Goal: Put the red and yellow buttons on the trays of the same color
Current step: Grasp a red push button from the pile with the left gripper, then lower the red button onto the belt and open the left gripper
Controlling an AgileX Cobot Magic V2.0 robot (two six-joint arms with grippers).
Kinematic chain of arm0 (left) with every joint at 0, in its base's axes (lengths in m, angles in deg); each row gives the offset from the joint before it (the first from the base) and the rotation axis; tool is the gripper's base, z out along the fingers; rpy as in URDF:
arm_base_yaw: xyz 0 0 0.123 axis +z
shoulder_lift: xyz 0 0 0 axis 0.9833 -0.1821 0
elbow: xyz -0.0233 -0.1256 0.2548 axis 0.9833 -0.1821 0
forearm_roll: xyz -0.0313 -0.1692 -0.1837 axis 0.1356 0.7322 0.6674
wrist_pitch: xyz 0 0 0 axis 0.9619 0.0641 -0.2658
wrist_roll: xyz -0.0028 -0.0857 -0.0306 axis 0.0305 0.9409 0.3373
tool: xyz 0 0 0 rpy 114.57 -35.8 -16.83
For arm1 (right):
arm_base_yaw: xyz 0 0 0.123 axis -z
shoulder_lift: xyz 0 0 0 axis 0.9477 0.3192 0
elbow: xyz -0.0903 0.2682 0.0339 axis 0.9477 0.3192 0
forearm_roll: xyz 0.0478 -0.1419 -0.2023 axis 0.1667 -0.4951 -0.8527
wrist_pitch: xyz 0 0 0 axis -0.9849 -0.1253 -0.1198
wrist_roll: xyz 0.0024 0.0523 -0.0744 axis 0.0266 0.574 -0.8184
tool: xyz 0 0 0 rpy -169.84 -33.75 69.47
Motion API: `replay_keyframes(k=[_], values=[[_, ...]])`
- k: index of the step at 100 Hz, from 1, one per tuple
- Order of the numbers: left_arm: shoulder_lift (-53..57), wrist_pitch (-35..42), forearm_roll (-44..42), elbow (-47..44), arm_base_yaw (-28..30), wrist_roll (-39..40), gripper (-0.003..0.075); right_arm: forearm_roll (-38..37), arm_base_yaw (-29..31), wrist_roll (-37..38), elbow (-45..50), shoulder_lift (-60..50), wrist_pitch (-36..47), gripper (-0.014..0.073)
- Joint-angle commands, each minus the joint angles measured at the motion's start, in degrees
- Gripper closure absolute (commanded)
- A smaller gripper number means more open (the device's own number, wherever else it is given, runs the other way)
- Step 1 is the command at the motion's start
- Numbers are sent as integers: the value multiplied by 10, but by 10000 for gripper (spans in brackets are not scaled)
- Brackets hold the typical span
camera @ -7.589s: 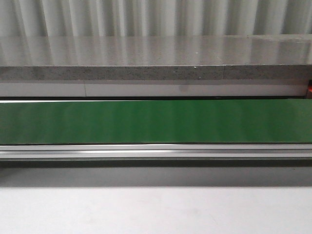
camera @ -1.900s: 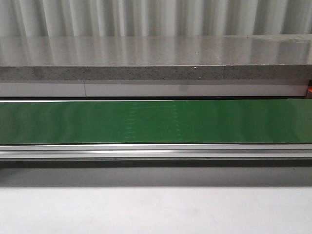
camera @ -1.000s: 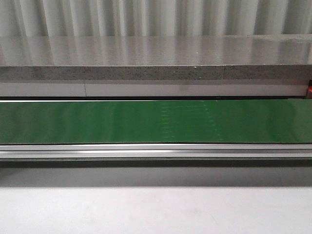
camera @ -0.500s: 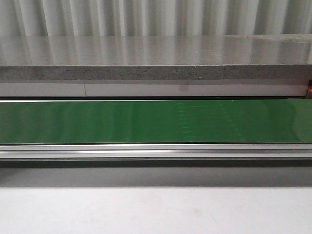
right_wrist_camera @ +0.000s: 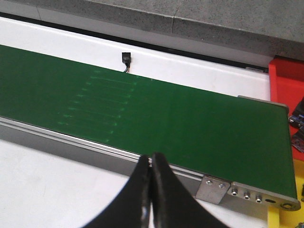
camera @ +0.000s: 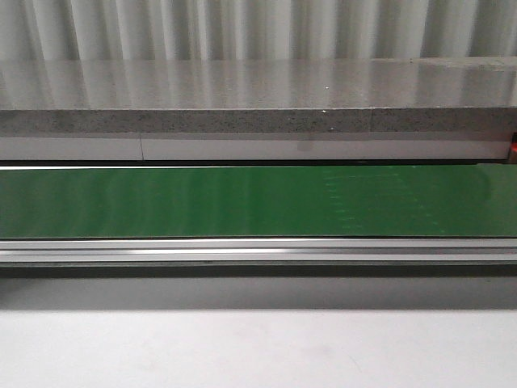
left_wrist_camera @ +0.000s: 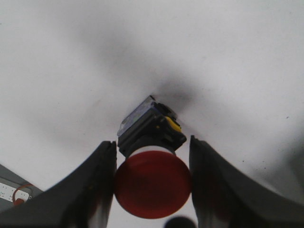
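I see no readable text anywhere. No label, brand or number shows on anything in my views.

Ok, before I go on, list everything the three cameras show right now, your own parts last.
Red button: one, red cap on a dark body with a yellow bit, between the left end effector's fingers, over a white surface.
Conveyor belt: one, green, nothing on it, running across the front view; faint line marks toward its right part.
Belt frame: one, silver metal, along the belt's near edge.
Stone ledge: one, grey speckled, behind the belt.
Red tray: one, red, only partly in view past the belt's end.
Yellow tray: a yellow corner by the belt's end; too little shows to be sure.
Left end effector: dark fingers either side of the button.
Right end effector: dark, shut, empty, near the belt frame.
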Motion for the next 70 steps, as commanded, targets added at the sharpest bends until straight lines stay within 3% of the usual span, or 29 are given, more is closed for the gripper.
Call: replay_keyframes(k=[1, 40, 70], values=[[26, -1, 4, 18, 3, -1, 554, -2, -1, -6, -14, 3, 37, 660], [117, -25, 23, 59, -1, -23, 554, -2, -1, -6, -14, 3, 37, 660], [144, -85, 23, 138, -77, -32, 554, -2, -1, -6, -14, 3, 37, 660]])
